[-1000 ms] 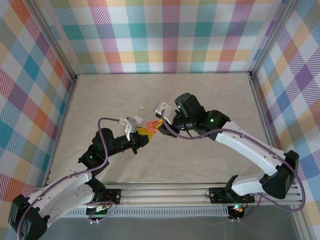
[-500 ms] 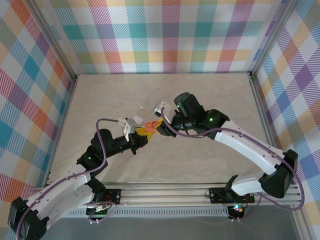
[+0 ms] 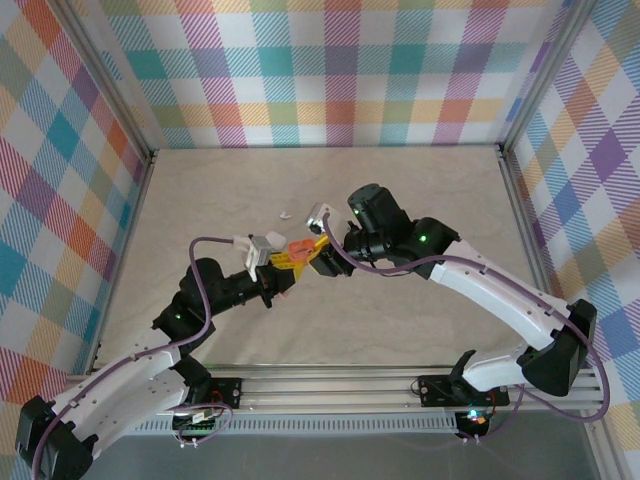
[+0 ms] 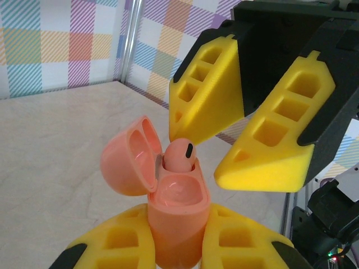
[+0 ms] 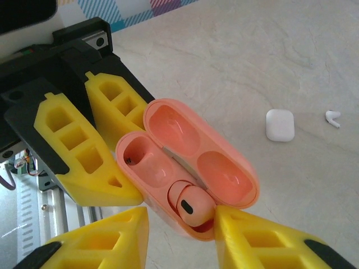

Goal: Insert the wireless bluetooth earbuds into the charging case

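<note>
A salmon-pink charging case (image 4: 176,218) stands upright with its lid (image 4: 128,162) hinged open, and my left gripper (image 4: 176,244) is shut on its body. One pink earbud (image 5: 193,207) sits in the farther slot, its head sticking up; the other slot (image 5: 147,159) is empty. My right gripper (image 5: 182,217) hangs open just above the case, one finger on each side of the earbud and not pinching it. In the top view both grippers meet over the table's middle at the case (image 3: 298,250). A white earbud (image 5: 333,117) lies loose on the table.
A closed white case (image 5: 279,124) lies on the tabletop beside the white earbud (image 3: 284,213), behind the grippers. Plaid walls (image 3: 330,70) enclose the table on three sides, with a metal rail (image 3: 400,385) along the near edge.
My right gripper's jaws have spread apart and let go of the pink earbud, which stays in the case. The left arm has shifted slightly, still holding the case.
</note>
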Controlling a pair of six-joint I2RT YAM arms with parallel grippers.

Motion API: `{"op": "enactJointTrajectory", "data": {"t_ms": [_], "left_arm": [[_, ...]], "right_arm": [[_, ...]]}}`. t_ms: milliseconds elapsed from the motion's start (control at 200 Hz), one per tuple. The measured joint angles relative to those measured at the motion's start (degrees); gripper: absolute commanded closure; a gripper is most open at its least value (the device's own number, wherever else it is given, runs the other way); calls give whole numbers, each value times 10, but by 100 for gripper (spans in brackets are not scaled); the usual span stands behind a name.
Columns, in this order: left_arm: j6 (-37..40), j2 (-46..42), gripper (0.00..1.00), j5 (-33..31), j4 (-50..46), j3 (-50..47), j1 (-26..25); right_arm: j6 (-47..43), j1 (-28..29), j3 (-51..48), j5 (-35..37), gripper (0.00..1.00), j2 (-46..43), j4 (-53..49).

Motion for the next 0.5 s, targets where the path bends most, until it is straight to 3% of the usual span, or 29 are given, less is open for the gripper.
{"op": "enactJointTrajectory", "data": {"t_ms": [255,500], "left_arm": [[11,-18,100,-18,4,0,0],[13,-57,100,-32,2,-4,0]], "right_arm": [[45,-1,12,-4,56,-10,0],[104,-15,35,-10,63,-13,1]]}}
